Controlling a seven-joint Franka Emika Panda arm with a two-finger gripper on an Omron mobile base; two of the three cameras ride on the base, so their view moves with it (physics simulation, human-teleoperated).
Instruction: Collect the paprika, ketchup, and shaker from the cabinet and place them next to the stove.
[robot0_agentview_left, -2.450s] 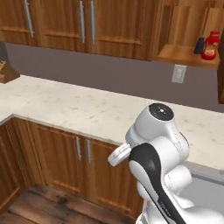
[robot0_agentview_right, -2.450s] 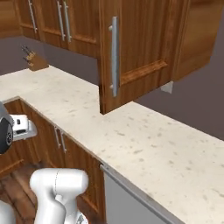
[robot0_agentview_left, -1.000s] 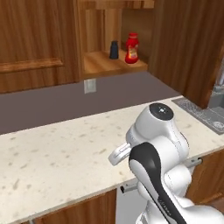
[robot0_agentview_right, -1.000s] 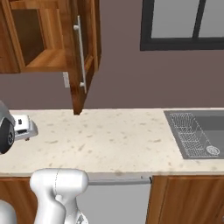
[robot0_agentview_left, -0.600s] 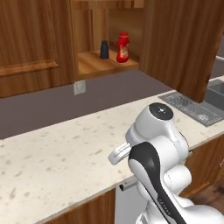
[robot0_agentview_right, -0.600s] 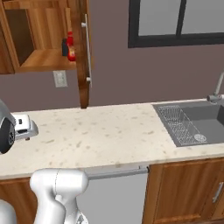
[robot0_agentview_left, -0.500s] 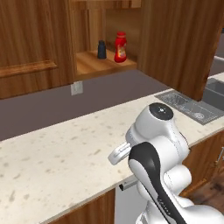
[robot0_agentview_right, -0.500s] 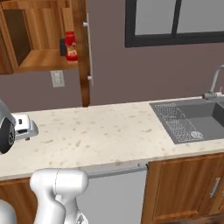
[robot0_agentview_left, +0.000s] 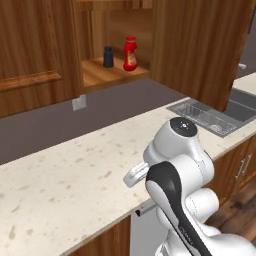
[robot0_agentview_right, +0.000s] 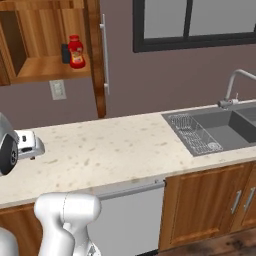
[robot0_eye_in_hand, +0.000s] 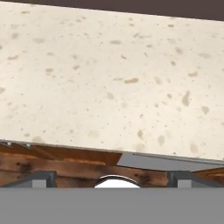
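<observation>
The cabinet (robot0_agentview_left: 111, 75) is an open wooden niche above the counter. On its shelf stand the bright red ketchup (robot0_agentview_left: 130, 53) and, just left of it, the small dark shaker (robot0_agentview_left: 108, 56). From the right side, the ketchup (robot0_agentview_right: 76, 51) and shaker (robot0_agentview_right: 65, 53) sit in the same cabinet (robot0_agentview_right: 45, 68). The paprika is hidden and the stove is out of view. My gripper (robot0_eye_in_hand: 113, 177) is open and holds nothing. It points down at the speckled counter (robot0_eye_in_hand: 109, 74) near its front edge, well below the niche and short of it.
An open cabinet door with a long metal handle (robot0_agentview_right: 104, 54) hangs right of the niche. A wall outlet (robot0_agentview_right: 58, 90) sits below the shelf. A sink (robot0_agentview_right: 220, 131) with a faucet (robot0_agentview_right: 234, 85) lies to the right, under a dark-framed window (robot0_agentview_right: 190, 22).
The whole picture has shifted: the base has driven, so the niche now sits closer and more central and the sink has come into view. The arm keeps its folded pose, gripper still open.
</observation>
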